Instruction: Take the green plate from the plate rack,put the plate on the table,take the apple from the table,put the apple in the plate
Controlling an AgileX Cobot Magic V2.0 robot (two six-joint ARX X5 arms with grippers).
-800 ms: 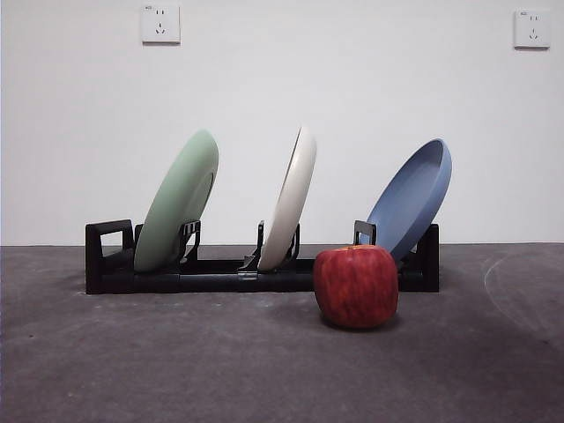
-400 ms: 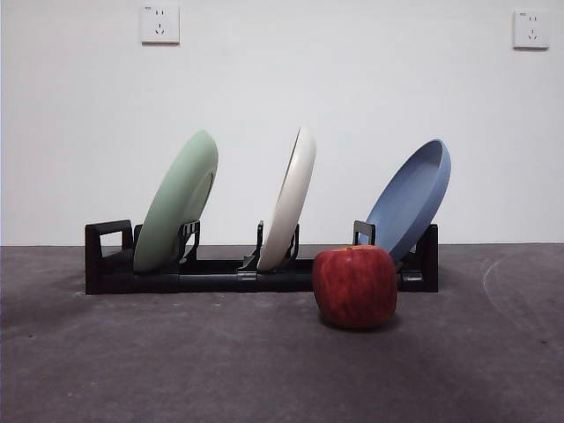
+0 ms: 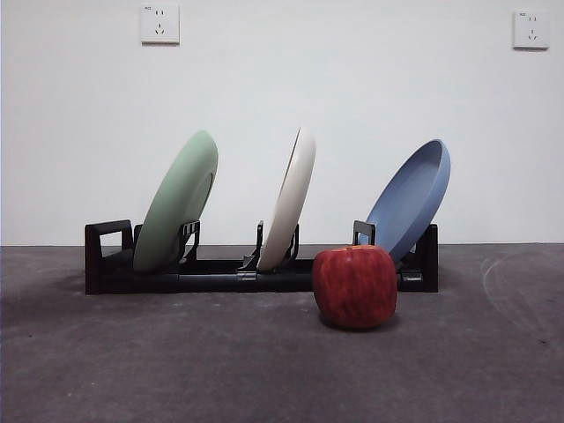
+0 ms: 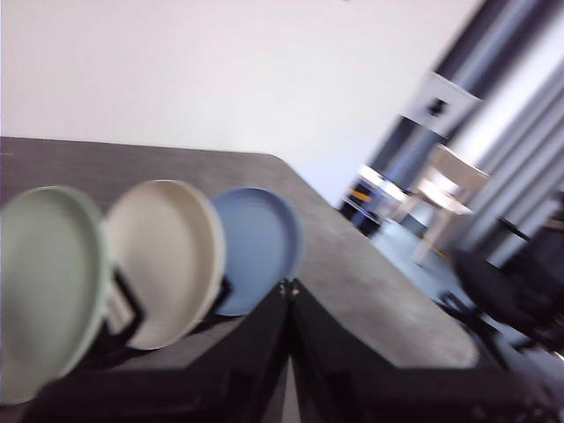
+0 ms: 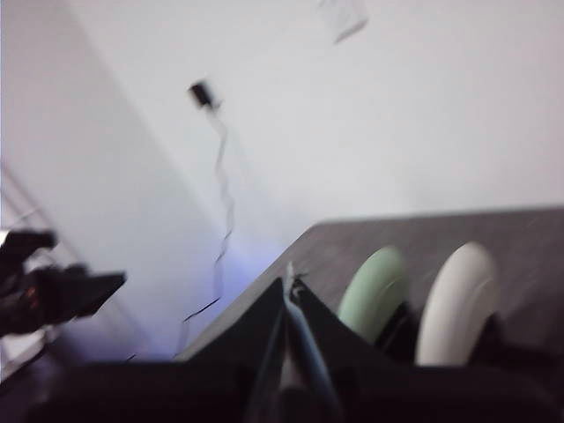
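On the table [image 3: 132, 361], plate rack [image 3: 106, 264] holds three tilted plates: green plate [image 3: 176, 203] in the slot at one end, cream plate [image 3: 291, 198] mid-rack, blue plate [image 3: 410, 198] at the far end. Apple [image 3: 355, 286] sits on the table just in front of the rack, below the blue plate, nearer the camera. Left gripper [image 4: 288, 291] and right gripper [image 5: 289, 282] both have jaws pressed together, gripping nothing, well clear of the rack

both wrist views blurred, green plate [image 4: 44, 282] edge-cropped
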